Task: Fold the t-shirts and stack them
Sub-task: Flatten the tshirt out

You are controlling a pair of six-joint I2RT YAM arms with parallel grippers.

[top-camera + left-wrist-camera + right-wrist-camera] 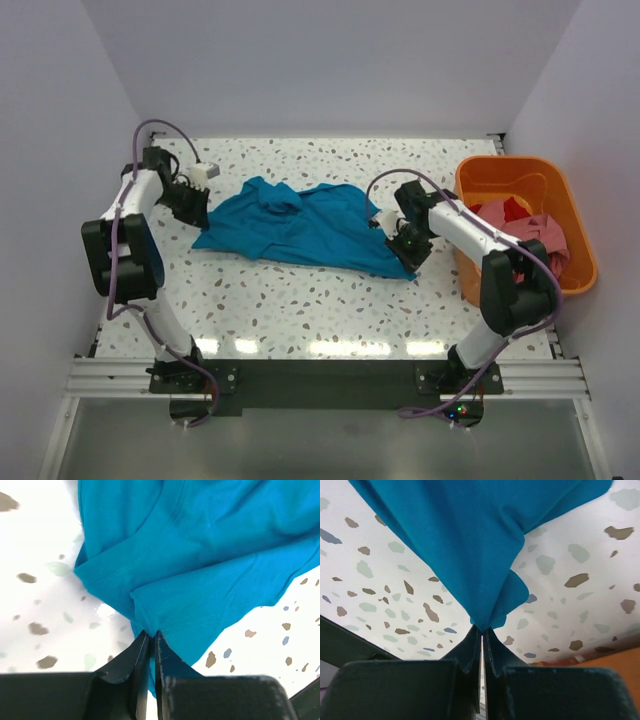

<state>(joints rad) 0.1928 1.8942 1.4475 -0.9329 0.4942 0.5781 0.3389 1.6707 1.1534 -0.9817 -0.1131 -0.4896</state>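
Pinching opposite edges, left gripper and right gripper, jaws closed, hold the teal t-shirt, probably for spreading it flat.

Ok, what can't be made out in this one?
Top view: how many shirts lie in the orange tub; the pink and red heap is partly behind the right arm.
Top view: the teal t-shirt's underside, crumpled over itself.
Wrist views: which part of it the left end effector and the right end effector pinch; frame edges crop it.
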